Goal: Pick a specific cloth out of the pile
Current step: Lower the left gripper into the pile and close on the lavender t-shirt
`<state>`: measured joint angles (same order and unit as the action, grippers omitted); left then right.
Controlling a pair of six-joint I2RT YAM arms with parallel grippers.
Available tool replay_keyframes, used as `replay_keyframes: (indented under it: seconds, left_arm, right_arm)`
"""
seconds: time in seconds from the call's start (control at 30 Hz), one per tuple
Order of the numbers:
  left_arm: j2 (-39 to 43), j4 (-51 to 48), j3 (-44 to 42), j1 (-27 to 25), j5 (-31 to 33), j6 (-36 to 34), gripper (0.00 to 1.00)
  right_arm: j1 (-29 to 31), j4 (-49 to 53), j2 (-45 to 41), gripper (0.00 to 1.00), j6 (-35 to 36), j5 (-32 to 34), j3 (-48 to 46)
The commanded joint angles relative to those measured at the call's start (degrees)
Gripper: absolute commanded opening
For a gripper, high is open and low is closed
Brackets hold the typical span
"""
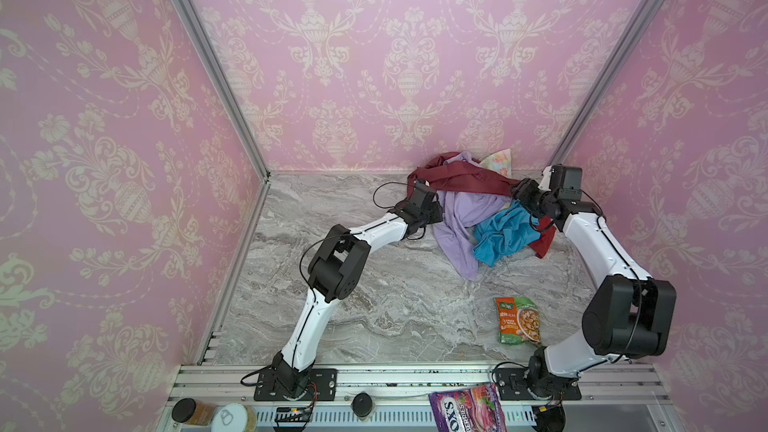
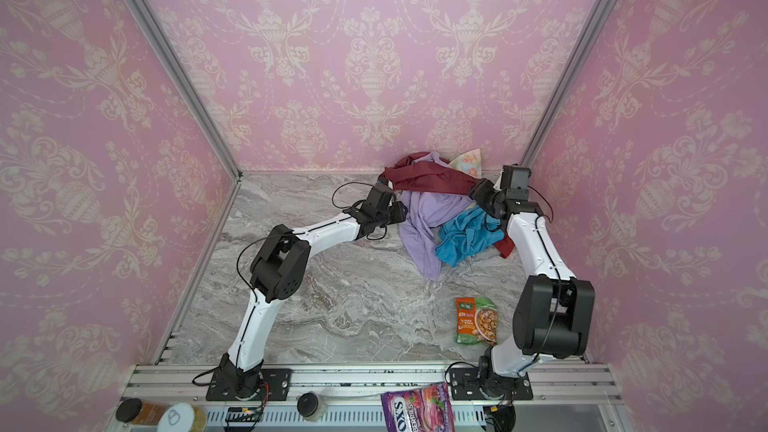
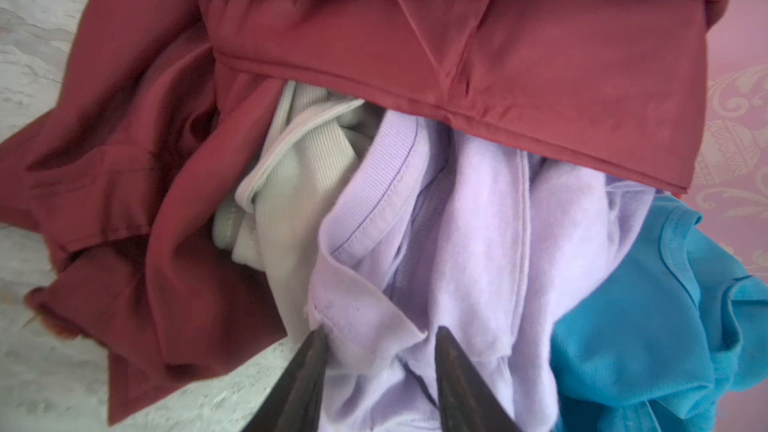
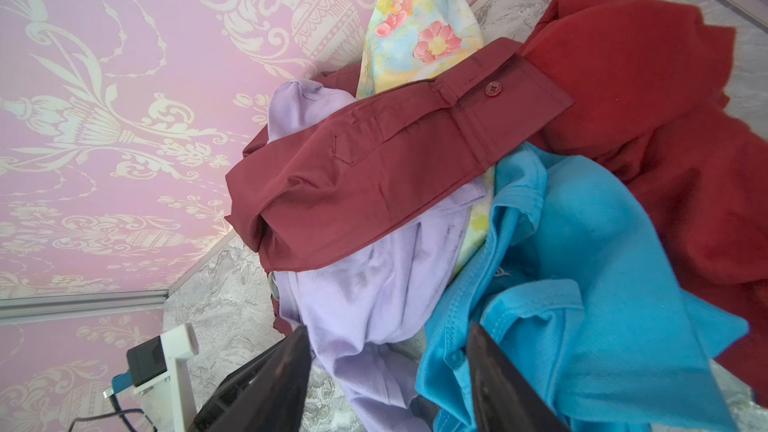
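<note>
Chiefly, cloth look: the cloth [image 1: 459, 218] is plain pale lavender, matte and soft, crumpled into long folds. The left wrist view shows a ribbed neckband and stitched seams on it [image 3: 478, 222].
Cloth place: it lies in the pile [image 1: 482, 184], toward the far right corner of the tabletop [image 1: 332, 284] and close to the far edge. One tail trails off the heap toward the front edge onto bare marble.
Neighbours: the maroon cloth [image 1: 461, 178] crosses its upper part as a band. The teal cloth [image 1: 505, 234] overlaps its right side. The floral piece [image 1: 500, 162] stands behind it at the far edge. The grey-beige ribbed piece [image 3: 291, 168] is tucked beside it under the maroon.
Left tool: the left gripper [image 3: 380, 332] is at the cloth's left side, its jaws apart with a lavender fold between them. I cannot tell whether the fold is pinched.
Right tool: the right gripper [image 4: 386, 328] is at the pile's right side, jaws partly open over lavender and teal folds, with nothing clamped.
</note>
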<state>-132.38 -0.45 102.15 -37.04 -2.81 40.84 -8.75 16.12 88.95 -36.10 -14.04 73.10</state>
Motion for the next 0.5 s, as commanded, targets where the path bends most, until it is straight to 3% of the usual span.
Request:
replay_keyframes:
  seconds: [0.0, 0.07, 0.23, 0.37, 0.47]
  left_arm:
    - [-2.7, -0.68, 3.89, -0.32, 1.49, 0.4, 0.4]
    - [-4.11, -0.95, 5.85, -0.4, 1.28, -0.38, 0.3]
    - [-7.5, 0.04, 11.08, -0.4, -1.28, -2.17, 0.23]
    - [-9.98, -2.1, 16.25, -0.47, -2.19, -4.43, 0.0]
    - [-8.95, -1.27, 16.53, -0.49, -3.21, -4.65, 0.0]
  right_arm:
    - [-0.51, -1.25, -1.93, 0.61, -0.95, -0.81, -0.7]
    - [-0.55, -1.31, -2.11, 0.61, -0.81, -0.73, -0.81]
    - [-0.56, -1.77, -2.24, 0.61, -0.99, -0.98, -1.05]
    - [-0.63, -2.0, -2.4, 0.6, -1.25, -1.16, -0.73]
    - [-0.58, -1.73, -2.71, 0.6, -0.98, -0.91, -0.46]
